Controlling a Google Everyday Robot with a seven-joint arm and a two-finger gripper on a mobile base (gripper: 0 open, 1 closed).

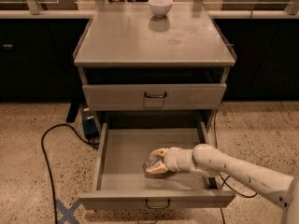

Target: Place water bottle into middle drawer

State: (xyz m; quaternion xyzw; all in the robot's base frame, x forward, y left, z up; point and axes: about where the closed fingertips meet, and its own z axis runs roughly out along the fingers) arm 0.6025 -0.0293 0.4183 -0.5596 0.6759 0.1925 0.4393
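— Start at the front. What was nearest?

— The middle drawer (121,171), pulled well out, its front panel and dark wire handle (157,203) closest to the camera. I'd judge it was open that far so its whole grey floor could be reached from above.

— And the pincer?

— The pincer (152,162) was low inside that drawer, a little right of centre. The arm (233,167) came in over the right wall at a shallow slant, probably so it could clear the drawer above.

— Was it gripping anything?

— It was letting go. Its two tan fingers (156,170) sat on either side of the water bottle (149,160), opening. The bottle lay sideways rather than upright, which suits such a shallow tray.

— So the bottle was inside already?

— Within the walls, yes, and close to the floor. I could not tell whether it rested on the floor or hung just above it. It was being let go, so I'd call the placing almost finished.

— Farther back?

— The upper drawer (187,97) was closed. Above it was the cabinet's surface (154,41), with a white bowl (160,5) near its far edge, well apart from the work.
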